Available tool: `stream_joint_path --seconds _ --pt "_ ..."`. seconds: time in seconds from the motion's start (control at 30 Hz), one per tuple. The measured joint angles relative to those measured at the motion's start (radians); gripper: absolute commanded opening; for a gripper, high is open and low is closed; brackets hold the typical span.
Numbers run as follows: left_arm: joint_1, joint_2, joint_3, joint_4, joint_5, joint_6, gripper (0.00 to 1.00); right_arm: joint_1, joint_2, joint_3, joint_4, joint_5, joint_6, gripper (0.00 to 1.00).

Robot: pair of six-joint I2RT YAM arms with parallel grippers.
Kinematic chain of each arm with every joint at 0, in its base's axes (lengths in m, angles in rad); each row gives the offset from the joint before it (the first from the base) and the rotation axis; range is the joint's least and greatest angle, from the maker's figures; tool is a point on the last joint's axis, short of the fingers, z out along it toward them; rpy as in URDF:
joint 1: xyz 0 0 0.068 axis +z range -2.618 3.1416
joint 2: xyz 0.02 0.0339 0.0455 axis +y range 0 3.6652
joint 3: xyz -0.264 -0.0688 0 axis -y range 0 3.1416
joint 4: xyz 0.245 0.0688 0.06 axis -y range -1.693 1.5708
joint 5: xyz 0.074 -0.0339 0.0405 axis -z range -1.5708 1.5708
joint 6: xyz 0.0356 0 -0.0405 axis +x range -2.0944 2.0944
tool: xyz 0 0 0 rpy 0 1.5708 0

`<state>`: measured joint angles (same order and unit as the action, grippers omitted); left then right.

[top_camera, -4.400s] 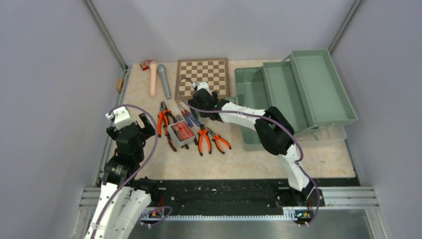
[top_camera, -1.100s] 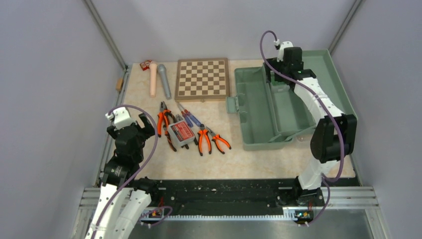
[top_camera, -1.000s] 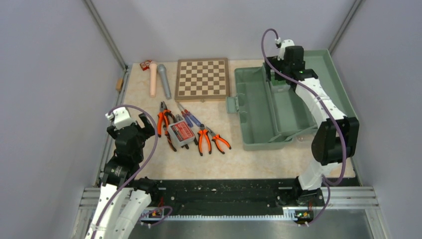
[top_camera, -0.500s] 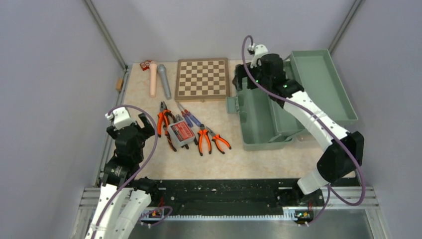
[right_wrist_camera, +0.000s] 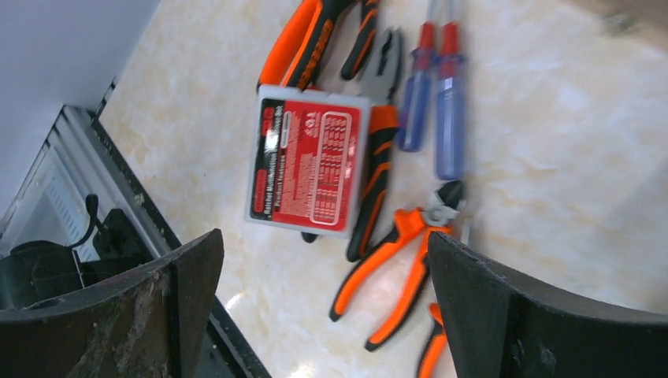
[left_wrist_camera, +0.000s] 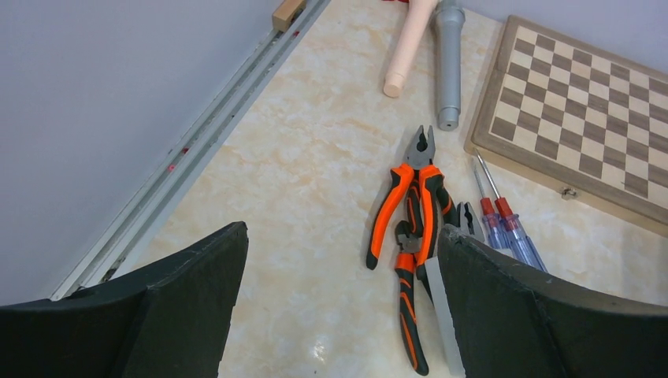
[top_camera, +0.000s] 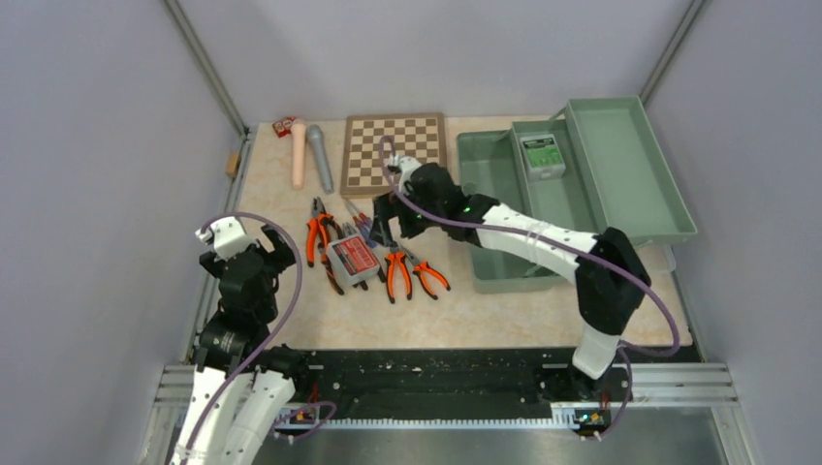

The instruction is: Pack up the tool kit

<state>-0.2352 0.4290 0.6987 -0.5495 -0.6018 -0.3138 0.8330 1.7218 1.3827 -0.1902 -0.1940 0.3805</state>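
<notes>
The sage-green toolbox stands open at the right with its trays folded out. A green-labelled box lies in the middle tray. On the table lie a red-labelled box, orange-handled pliers, more pliers and blue and red screwdrivers. My right gripper hovers open above these tools, holding nothing. My left gripper is open and empty just left of the pliers.
A brown chessboard lies at the back middle. A pink cylinder and a grey cylinder lie to its left. A metal rail runs along the left table edge, and a black rail along the front.
My right arm has swung from the toolbox's back tray leftward to above the tools. The green-labelled box now shows in the tray. My left arm has shifted slightly.
</notes>
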Motion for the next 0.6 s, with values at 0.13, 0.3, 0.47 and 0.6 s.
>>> stream_joint_path --seconds 0.13,0.3,0.47,0.6 --pt "0.000 -0.024 -0.002 0.001 -0.019 -0.001 0.94 0.075 0.114 0.031 0.002 0.006 0.046 0.99" --pt "0.000 -0.030 -0.002 0.001 -0.023 -0.001 0.94 0.125 0.203 0.079 0.005 0.056 0.081 0.99" --pt "0.000 -0.030 -0.003 0.001 -0.021 -0.001 0.94 0.142 0.281 0.161 0.021 0.100 0.095 0.99" --pt "0.000 -0.030 -0.003 0.001 -0.021 -0.001 0.94 0.151 0.349 0.227 0.026 0.139 0.095 0.99"
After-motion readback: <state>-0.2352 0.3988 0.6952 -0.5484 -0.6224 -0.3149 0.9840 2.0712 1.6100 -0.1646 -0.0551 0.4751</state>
